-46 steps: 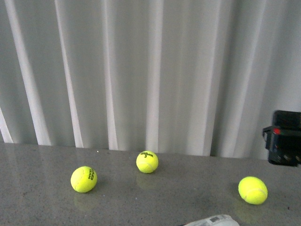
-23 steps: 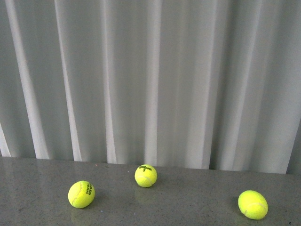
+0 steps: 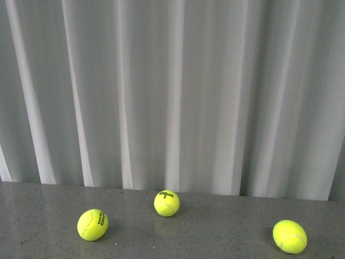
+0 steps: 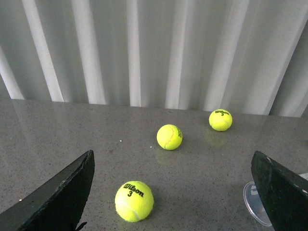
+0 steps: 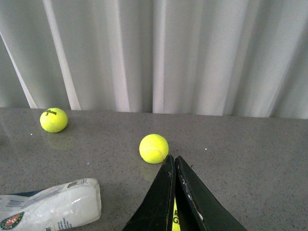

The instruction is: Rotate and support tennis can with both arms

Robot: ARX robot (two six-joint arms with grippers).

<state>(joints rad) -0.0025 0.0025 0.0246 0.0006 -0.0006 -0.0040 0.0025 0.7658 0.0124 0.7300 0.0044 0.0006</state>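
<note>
- The can (image 5: 53, 209) is lying on its side on the table (image 3: 226, 226), near the right gripper (image 5: 174, 161) but not touching it. Nobody is holding it.
- A second ago its white end poked into the bottom of the front view. Now it has slipped out of that picture altogether, so only the right wrist camera catches it for sure.
- The left wrist view shows a clear round rim (image 4: 250, 202) half hidden behind one finger (maybe the can's mouth, I cannot tell).
- The right gripper's fingers are pressed together with nothing of the can between them. There is a yellow sliver low in the slit, and I can't make out what it is.
- The left gripper (image 4: 172, 153) is spread wide and empty, with the table under it.
- The three balls (image 3: 166, 203) sit lower in the front view than a second ago. The black thing at the right edge has gone too, so the view has tipped up toward the curtain (image 3: 215, 97).
- My read is that the turning and propping hasn't started (both arms have yet to close in on the can).
</note>
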